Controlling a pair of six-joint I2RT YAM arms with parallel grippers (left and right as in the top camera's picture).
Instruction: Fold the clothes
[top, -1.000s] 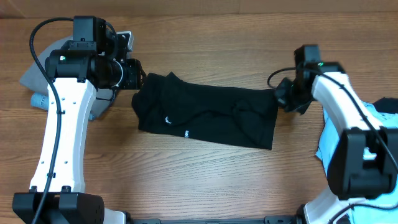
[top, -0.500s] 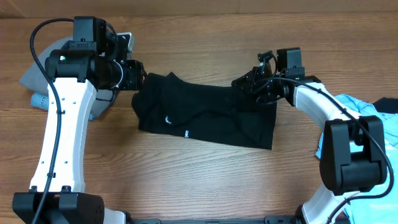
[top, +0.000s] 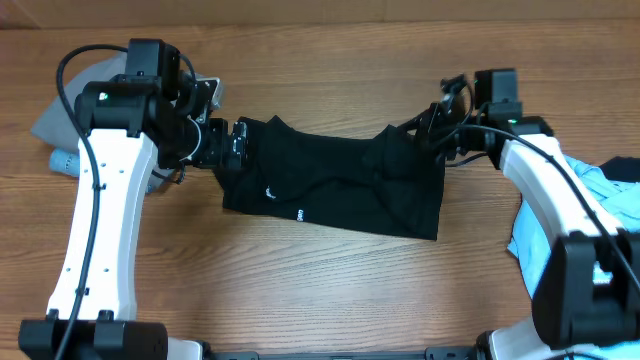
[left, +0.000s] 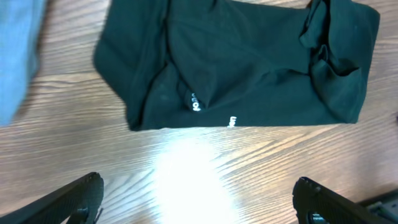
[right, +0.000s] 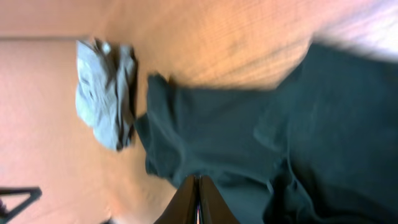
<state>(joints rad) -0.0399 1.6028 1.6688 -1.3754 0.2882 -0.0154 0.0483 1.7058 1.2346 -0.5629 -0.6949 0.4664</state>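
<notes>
1. While the black trousers (top: 340, 185) are lying folded on the table (top: 300, 290), my left gripper (left: 199, 196) is hovering wide open beside them.
2. My right gripper (right: 198, 190) is pinching their far right corner — fingers closed.

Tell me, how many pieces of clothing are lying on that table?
3: black trousers in the middle, a grey garment at the far left, partly hidden, and a light-blue garment at the far right. More could lie out of view.

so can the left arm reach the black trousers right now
Probably yes: the left gripper sits at the edge of the black trousers, jaws open, with nothing between them.
</notes>
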